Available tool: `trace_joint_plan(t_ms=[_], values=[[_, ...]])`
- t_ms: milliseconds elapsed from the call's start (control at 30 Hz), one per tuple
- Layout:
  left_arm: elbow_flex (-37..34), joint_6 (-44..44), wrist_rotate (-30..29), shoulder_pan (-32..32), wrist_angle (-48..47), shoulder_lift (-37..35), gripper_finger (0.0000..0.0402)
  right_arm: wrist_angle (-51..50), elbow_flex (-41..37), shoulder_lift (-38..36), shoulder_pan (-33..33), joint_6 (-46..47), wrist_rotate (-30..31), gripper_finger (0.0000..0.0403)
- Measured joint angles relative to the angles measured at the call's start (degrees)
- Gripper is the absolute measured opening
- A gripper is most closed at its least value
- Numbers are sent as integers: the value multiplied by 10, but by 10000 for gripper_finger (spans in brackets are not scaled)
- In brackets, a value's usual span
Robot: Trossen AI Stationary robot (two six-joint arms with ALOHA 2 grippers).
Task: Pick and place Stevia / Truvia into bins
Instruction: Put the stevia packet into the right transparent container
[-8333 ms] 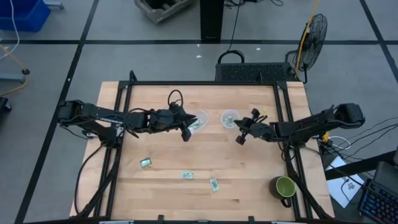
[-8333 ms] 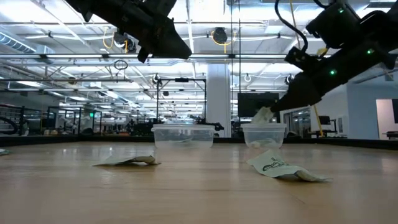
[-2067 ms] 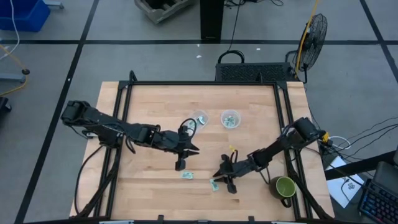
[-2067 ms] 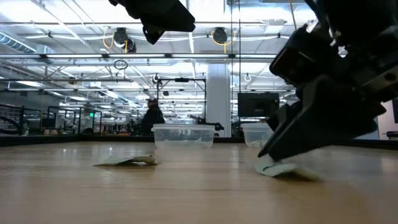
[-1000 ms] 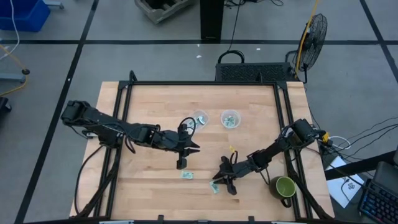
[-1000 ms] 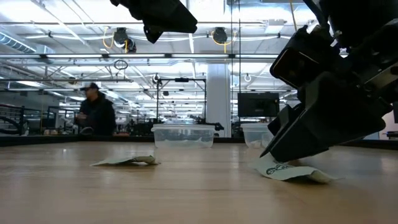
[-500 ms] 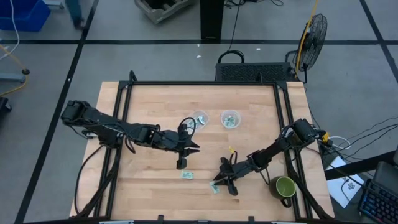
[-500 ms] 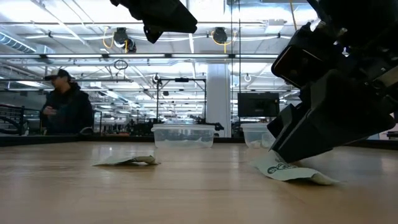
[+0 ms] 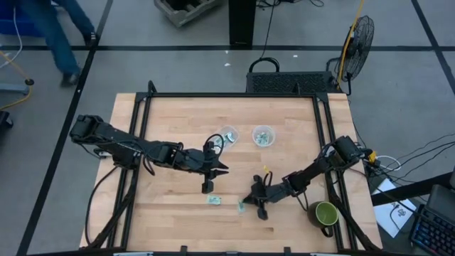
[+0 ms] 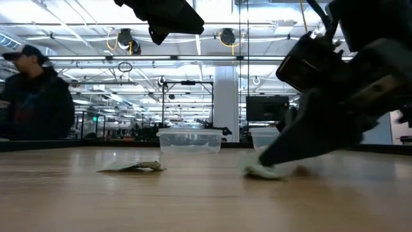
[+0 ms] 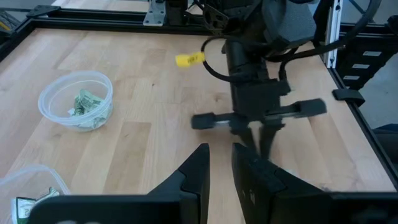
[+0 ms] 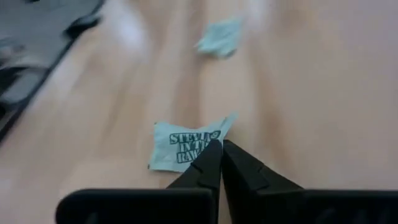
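Two Stevia sachets show in the high view. One (image 9: 214, 200) lies flat on the wood, and the other (image 9: 242, 207) is at my right gripper (image 9: 248, 203), which is shut on it. The right wrist view shows that held sachet (image 12: 185, 144) and the loose sachet (image 12: 221, 37) beyond it. My left gripper (image 9: 207, 186) hovers above the loose sachet, its fingers (image 11: 219, 163) a narrow gap apart, holding nothing. Two clear cups (image 9: 229, 134) (image 9: 263, 135) stand farther back, each with sachets inside. In the low view the held sachet (image 10: 260, 169) is blurred. My right gripper pinches the sachet by one corner (image 12: 214, 138) between its two shut fingertips (image 12: 210, 163). The fingers slant down from the table's right side. The rest of the sachet spreads out flat ahead of the tips, at table level; whether it still touches the wood I cannot tell.
A green mug (image 9: 325, 213) stands near the table's right near corner, close in front of my right arm. A black frame (image 9: 142, 114) borders the table. A person (image 10: 32, 96) walks in the room behind. Bare wood (image 9: 170, 220) lies toward the near edge.
My right gripper has moved down and toward the table's near side and is shut again, and the sachet has travelled a short way with it from where it lay. My left arm has moved toward the table's near side. A person has walked across the room behind.
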Motion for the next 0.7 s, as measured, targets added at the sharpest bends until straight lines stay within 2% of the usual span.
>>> trace_joint_plan(t_ms=[167, 300, 367, 500, 567, 633, 700], values=[[0, 21, 0, 0, 0, 0, 72, 32, 0, -9, -21, -14, 131, 2], [0, 23, 0, 0, -3, 0, 72, 47, -1, -63, -56, -122, 173, 1], [0, 24, 0, 0, -5, 0, 72, 36, -1, -102, -73, -169, 221, 1], [0, 24, 0, 0, -11, 0, 72, -46, -1, -188, -108, -279, 373, 1], [0, 24, 0, 0, -17, 0, 72, -124, -1, -229, -129, -293, 439, 1], [0, 24, 0, 0, -20, 0, 72, -216, -1, -265, -155, -253, 449, 1], [0, 24, 0, 0, -20, 0, 72, -324, -1, -294, -186, -189, 417, 1]])
